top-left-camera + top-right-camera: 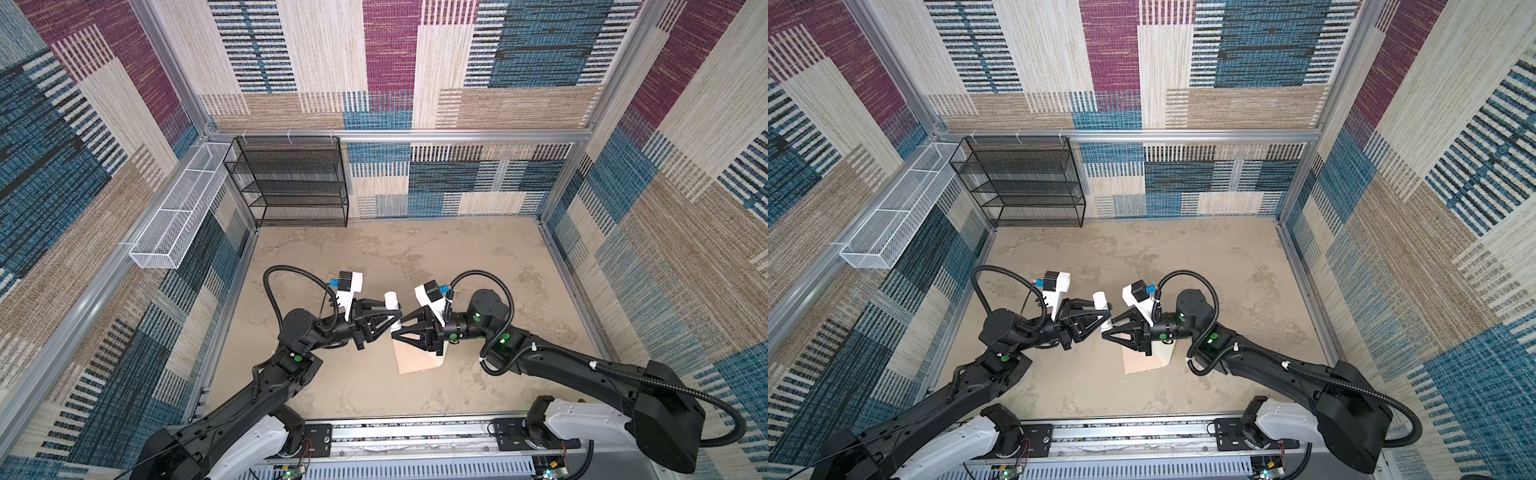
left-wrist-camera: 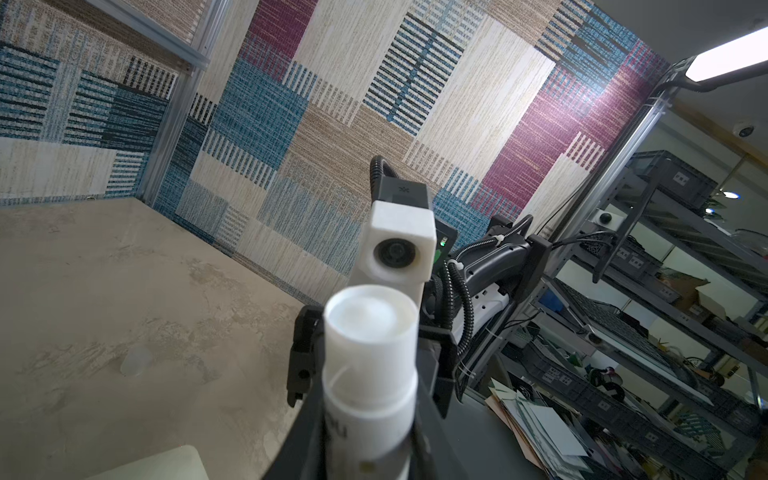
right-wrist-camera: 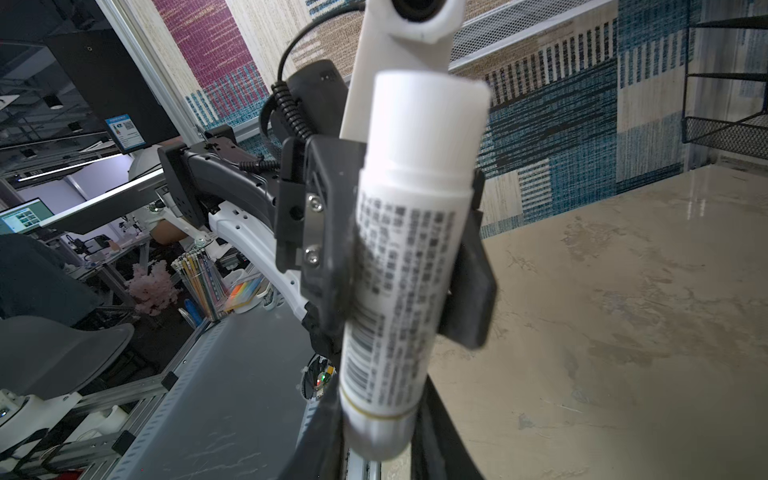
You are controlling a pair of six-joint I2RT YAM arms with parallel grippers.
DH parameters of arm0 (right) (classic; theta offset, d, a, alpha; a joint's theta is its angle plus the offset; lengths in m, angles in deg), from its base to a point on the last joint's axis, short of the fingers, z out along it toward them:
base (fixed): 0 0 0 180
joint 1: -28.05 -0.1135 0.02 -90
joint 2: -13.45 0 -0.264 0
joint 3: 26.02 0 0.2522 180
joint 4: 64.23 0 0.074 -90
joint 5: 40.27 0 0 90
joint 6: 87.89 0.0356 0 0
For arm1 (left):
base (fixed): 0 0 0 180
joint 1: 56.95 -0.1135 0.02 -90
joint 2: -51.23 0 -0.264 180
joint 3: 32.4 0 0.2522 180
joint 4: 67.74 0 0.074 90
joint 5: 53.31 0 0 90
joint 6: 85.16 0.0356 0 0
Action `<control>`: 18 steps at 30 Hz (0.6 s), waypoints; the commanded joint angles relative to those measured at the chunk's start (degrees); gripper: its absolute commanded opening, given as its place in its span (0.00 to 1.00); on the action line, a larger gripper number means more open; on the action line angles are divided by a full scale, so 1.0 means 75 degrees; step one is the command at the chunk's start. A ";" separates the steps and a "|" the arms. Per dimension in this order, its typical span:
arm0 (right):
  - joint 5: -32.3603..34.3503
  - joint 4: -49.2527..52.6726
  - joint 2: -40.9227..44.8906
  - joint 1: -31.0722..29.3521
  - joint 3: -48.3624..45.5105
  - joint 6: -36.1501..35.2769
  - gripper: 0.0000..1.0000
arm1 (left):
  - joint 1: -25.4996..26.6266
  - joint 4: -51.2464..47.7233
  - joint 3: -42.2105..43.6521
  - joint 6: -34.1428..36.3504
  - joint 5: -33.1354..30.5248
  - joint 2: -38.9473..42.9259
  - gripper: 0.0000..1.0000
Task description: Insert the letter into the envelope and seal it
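Above table (image 1: 374,257), near front middle, two arms meet tip to tip. Here left gripper (image 1: 399,314) is clamped on white tube (image 1: 390,300) just under cap (image 3: 430,120), right gripper (image 1: 393,332) clamped on same tube at bottom end. Tube about upright. Peach envelope (image 1: 415,359) lies flat on table below right gripper. Beside its right edge cream strip (image 1: 441,358): letter or flap, cannot tell.

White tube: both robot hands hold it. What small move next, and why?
Probably the right gripper should loosen and let go of the white tube. Both sets of jaws clamp its body, the right gripper by the base, so the cap end sticks out untouched.
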 commanded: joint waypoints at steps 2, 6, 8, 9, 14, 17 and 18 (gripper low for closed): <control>0.0003 0.0192 0.0048 0.0018 0.0167 -0.0941 0.50 | -0.0016 -0.0977 -0.0069 0.0267 -0.0410 0.0247 0.00; 0.1038 0.0723 0.0095 0.0013 -0.0002 -0.1718 0.68 | -0.0016 -0.2438 -0.0401 0.0993 -0.1972 0.0623 0.00; 0.1673 0.0686 0.0023 0.0009 -0.0167 -0.1909 0.72 | -0.0016 -0.3076 -0.0594 0.1262 -0.3113 0.0776 0.00; 0.1983 0.0603 -0.0032 0.0010 -0.0248 -0.1942 0.73 | -0.0019 -0.3220 -0.0646 0.1371 -0.3573 0.0829 0.00; 0.4154 -0.0736 -0.0352 -0.0457 -0.0775 -0.2053 0.76 | -0.0016 -0.3254 -0.0901 0.1551 -0.5066 0.0672 0.00; 0.5953 -0.1626 -0.0725 -0.1096 -0.0814 -0.2516 0.75 | 0.0029 -0.3009 -0.0994 0.1411 -0.5541 0.0301 0.00; 0.6411 -0.1888 -0.0885 -0.1253 -0.0786 -0.2641 0.74 | 0.0042 -0.2890 -0.0993 0.1315 -0.5689 0.0192 0.00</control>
